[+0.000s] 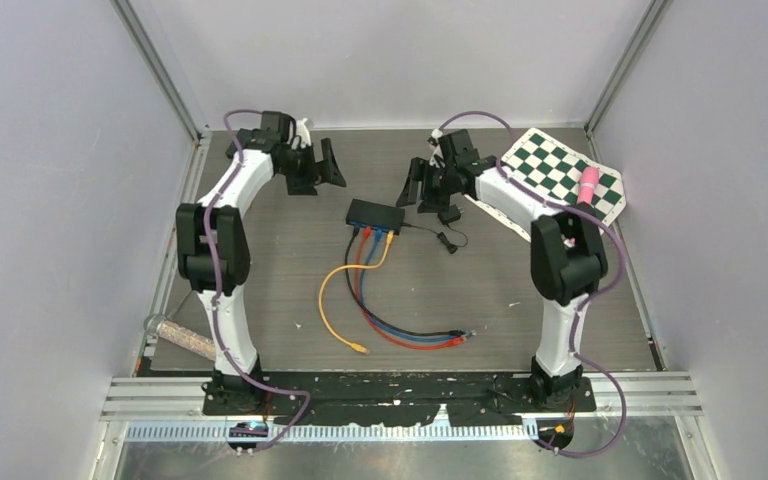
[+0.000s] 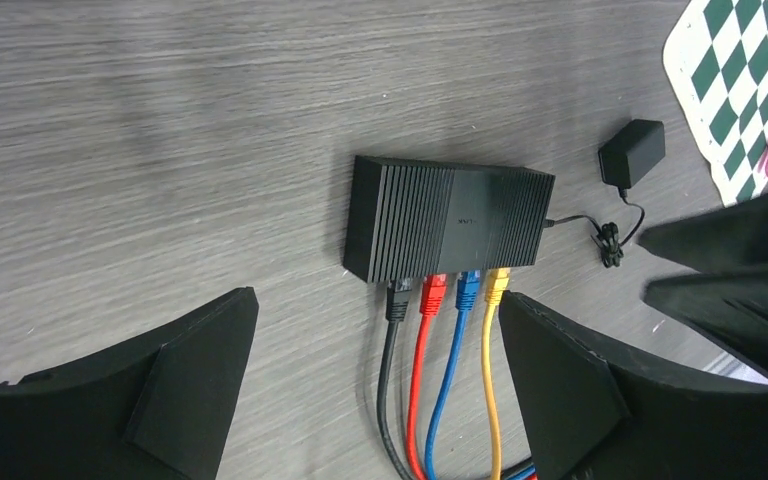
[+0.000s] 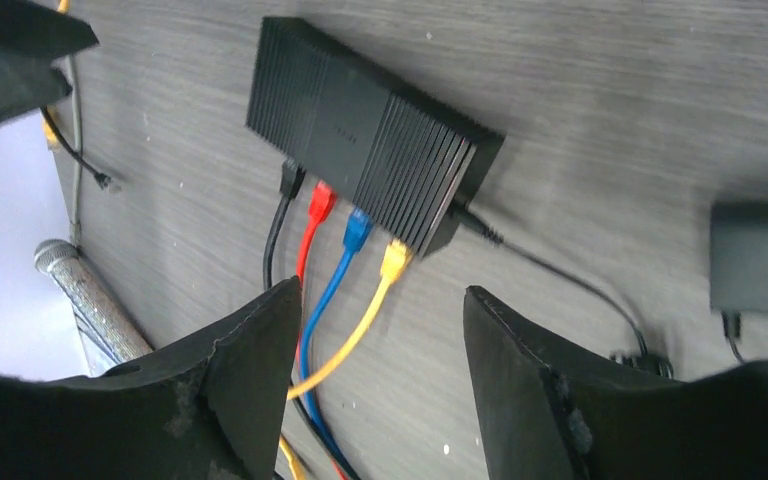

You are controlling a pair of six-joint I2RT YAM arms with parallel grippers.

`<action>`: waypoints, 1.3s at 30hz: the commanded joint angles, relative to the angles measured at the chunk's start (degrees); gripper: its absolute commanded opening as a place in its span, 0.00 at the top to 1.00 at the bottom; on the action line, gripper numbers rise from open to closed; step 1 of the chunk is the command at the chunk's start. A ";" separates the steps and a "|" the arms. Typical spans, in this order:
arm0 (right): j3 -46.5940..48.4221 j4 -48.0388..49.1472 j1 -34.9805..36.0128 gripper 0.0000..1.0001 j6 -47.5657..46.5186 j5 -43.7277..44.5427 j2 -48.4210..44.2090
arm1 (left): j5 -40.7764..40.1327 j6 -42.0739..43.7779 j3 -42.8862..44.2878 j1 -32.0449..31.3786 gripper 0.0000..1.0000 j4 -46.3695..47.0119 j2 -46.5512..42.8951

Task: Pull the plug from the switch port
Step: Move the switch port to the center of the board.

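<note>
Four plugs [image 2: 468,288] sat in the near face of the switch [image 1: 375,213], cables [image 2: 440,400] trailing nearward. The right gripper [image 1: 425,190] and left gripper [image 1: 318,172] hung beyond its far side, jaws apart and empty, the right seemingly closer.

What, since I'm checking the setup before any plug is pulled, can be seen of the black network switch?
The switch is a black box, plastic by its look, ribbed at both ends with a smooth middle band. It lies flat on the grey table. In its near face sit a black plug, a red plug, a blue plug and a yellow plug, side by side. A thin power lead leaves one end. Nothing else touches it.
</note>
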 commanded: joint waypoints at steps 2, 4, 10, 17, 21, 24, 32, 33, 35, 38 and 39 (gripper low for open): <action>9.24 3.13 -0.24 0.35 2.90 -4.77 8.29 | 6.17 -0.77 2.74 -0.58 0.06 0.70 4.93; 11.85 1.28 -0.42 0.36 1.57 -4.25 10.96 | 6.30 -0.70 2.30 -0.81 0.07 1.60 5.35; 15.18 -0.27 -0.76 0.36 0.57 -5.16 15.53 | 6.19 -0.53 1.38 -2.14 0.08 2.67 7.00; 14.50 -1.33 -0.82 0.36 -0.69 -7.03 17.87 | 7.69 -1.14 -1.93 -5.17 0.15 4.44 6.97; 10.65 0.66 -0.76 0.36 -1.90 -11.04 16.72 | 8.10 -2.45 -5.89 -7.38 0.19 7.44 5.52; 7.32 3.72 -0.76 0.37 -2.79 -14.51 15.07 | 7.58 -2.98 -9.12 -8.61 0.24 9.37 4.50; -3.36 5.18 -0.31 0.37 -6.32 -16.79 9.04 | 8.35 -5.49 -22.86 -11.13 0.29 15.90 -2.40; -5.84 5.83 -0.21 0.37 -6.58 -16.98 7.76 | 7.88 -5.61 -24.64 -11.69 0.29 16.64 -3.64; -9.33 6.09 0.14 0.37 -7.25 -16.52 5.97 | 7.19 -6.51 -28.21 -12.72 0.30 18.35 -6.57; -14.74 6.18 0.37 0.38 -7.60 -15.26 3.73 | 7.08 -8.71 -33.21 -14.90 0.30 21.10 -10.06; -15.85 6.22 0.35 0.38 -7.70 -14.29 2.50 | 5.91 -8.82 -34.47 -15.83 0.31 21.14 -11.38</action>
